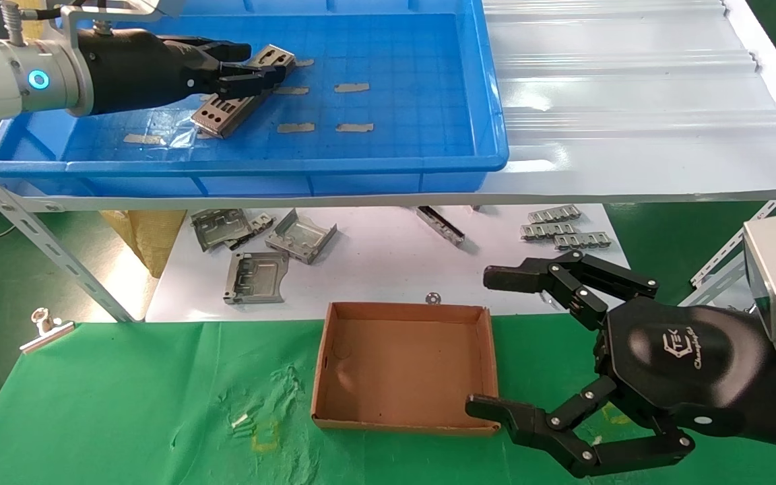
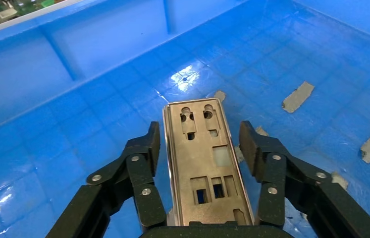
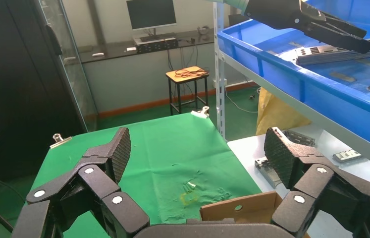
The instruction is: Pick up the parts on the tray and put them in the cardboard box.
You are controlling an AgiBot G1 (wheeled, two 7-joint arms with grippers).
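The parts, thin silver-grey punched plates (image 1: 223,111), lie stacked on the floor of the blue tray (image 1: 395,81). My left gripper (image 1: 246,64) reaches over them. In the left wrist view the top plate (image 2: 197,158) lies lengthwise between the fingers of the left gripper (image 2: 200,136), which is open with a gap on each side. The empty cardboard box (image 1: 401,364) stands on the green cloth below. My right gripper (image 1: 482,340) hovers wide open and empty at the box's right side. From the right wrist view (image 3: 197,141) I see the box's corner (image 3: 237,206) and the plates (image 3: 341,49).
The tray sits on a shelf beside a white corrugated sheet (image 1: 630,87). Below lie bent grey brackets (image 1: 253,246), ridged strips (image 1: 560,225), a small washer (image 1: 434,297) and a metal clip (image 1: 44,327). Slanted shelf struts (image 1: 44,242) stand at the left.
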